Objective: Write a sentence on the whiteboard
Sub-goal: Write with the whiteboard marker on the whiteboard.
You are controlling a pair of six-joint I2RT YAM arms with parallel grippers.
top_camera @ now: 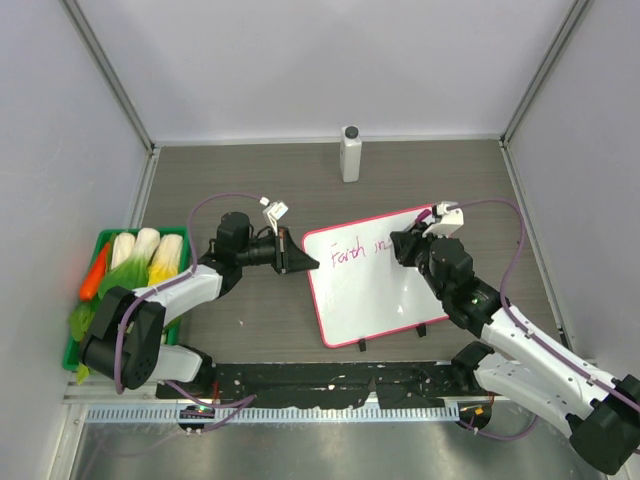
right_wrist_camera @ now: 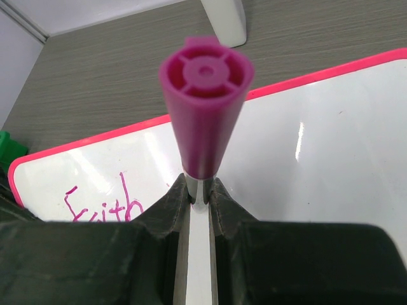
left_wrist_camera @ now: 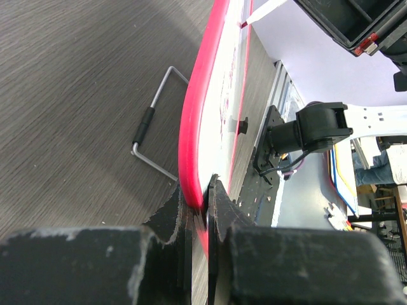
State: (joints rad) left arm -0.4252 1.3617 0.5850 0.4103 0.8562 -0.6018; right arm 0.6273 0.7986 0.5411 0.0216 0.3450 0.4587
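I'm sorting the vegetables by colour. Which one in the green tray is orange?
The carrot, at the left of the tray; the rest are white, yellow or green.

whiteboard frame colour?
Pink-red; the whiteboard frame shows best in the left wrist view.

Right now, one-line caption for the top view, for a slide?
Left gripper clamps the whiteboard edge while the right gripper holds a pink marker, with "Faith in" written on it.

The rectangular white whiteboard (top_camera: 385, 290) has a thin pink-red frame and carries pink cursive handwriting (top_camera: 358, 252). The plastic marker (right_wrist_camera: 205, 114) is magenta. The wood-grain tabletop (top_camera: 250, 170) is grey-brown with fine streaks. The rectangular plastic tray (top_camera: 104, 236) is green; the tall bottle (top_camera: 351, 158) is white, grey-capped.
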